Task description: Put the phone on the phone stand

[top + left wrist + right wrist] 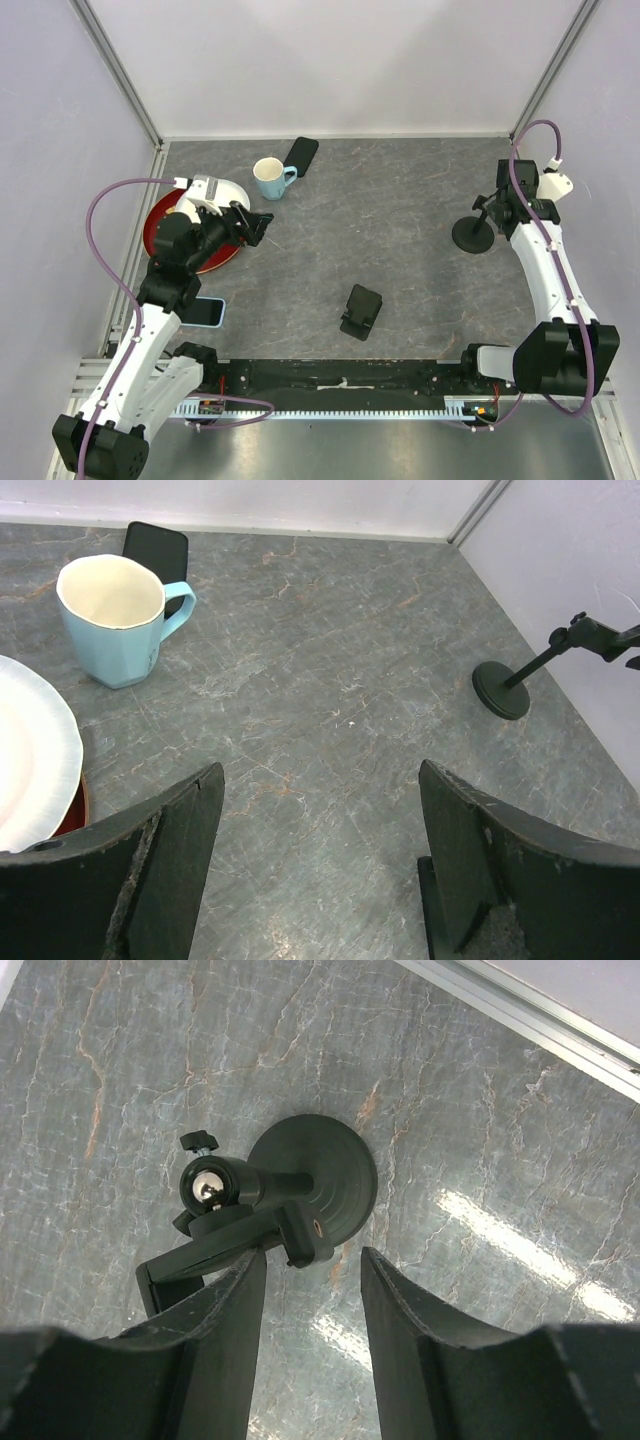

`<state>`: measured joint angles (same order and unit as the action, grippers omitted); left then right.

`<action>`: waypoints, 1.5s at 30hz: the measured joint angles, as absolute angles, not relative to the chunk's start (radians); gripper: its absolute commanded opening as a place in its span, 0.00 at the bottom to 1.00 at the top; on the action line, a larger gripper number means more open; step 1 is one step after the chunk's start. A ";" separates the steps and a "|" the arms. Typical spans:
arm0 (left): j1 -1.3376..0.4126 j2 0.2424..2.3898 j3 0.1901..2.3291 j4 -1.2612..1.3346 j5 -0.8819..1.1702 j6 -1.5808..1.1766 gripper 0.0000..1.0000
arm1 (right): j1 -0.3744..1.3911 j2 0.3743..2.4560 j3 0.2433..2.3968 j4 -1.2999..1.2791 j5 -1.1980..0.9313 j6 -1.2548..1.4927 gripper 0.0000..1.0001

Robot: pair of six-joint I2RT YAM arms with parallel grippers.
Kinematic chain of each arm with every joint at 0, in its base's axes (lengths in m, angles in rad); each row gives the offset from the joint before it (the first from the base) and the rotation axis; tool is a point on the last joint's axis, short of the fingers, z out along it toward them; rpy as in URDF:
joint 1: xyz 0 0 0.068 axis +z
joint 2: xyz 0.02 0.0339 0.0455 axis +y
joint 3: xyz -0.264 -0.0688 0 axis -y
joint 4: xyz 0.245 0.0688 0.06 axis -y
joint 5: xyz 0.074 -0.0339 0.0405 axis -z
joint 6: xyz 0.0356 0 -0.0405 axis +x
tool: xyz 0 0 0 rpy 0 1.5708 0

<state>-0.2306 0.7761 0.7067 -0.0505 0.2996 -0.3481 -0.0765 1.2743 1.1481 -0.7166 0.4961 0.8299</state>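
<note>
A black phone (301, 155) lies flat at the back of the table behind a light blue mug (270, 178); it also shows in the left wrist view (157, 548). A black stand with a round base (472, 236) and a clamp head stands at the right. In the right wrist view its base (325, 1172) and clamp (235, 1242) lie just past my fingertips. My right gripper (312, 1265) is open above it, and the clamp touches or nearly touches the left finger (215, 1330). My left gripper (320, 780) is open and empty over bare table.
A small black folding stand (360, 312) sits at the front centre. A light blue phone-like slab (208, 312) lies by the left arm. A white plate on a red plate (205, 245) is at the left. The mug (115, 615) is ahead of my left gripper.
</note>
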 measured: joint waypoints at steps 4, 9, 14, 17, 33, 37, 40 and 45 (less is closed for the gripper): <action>-0.231 0.776 0.708 -0.051 0.300 -0.348 0.84 | -0.076 1.288 1.143 -0.703 0.499 0.812 0.47; -0.231 0.776 0.708 -0.051 0.300 -0.349 0.84 | -0.076 1.326 1.132 -0.677 0.500 0.764 0.28; -0.231 0.776 0.708 -0.051 0.300 -0.349 0.84 | -0.076 1.366 1.129 -0.647 0.488 0.720 0.00; -0.231 0.776 0.708 -0.051 0.300 -0.349 0.84 | -0.076 1.366 1.123 -0.631 0.469 0.702 0.00; -0.231 0.778 0.708 -0.051 0.300 -0.350 0.84 | 0.172 1.325 1.090 -0.554 0.414 0.822 0.00; -0.231 0.779 0.708 -0.051 0.300 -0.350 0.84 | 0.224 1.330 1.113 -0.554 0.423 0.822 0.28; -0.231 0.779 0.708 -0.051 0.300 -0.350 0.84 | 0.223 1.316 1.121 -0.546 0.447 0.757 0.59; -0.231 0.778 0.708 -0.051 0.301 -0.350 0.84 | 0.174 1.194 1.116 -0.535 0.466 0.655 0.98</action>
<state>-0.2306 0.7784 0.7078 -0.0505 0.3008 -0.3496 0.1741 1.1942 1.1160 -0.5350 0.4660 0.6548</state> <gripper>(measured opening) 0.843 0.950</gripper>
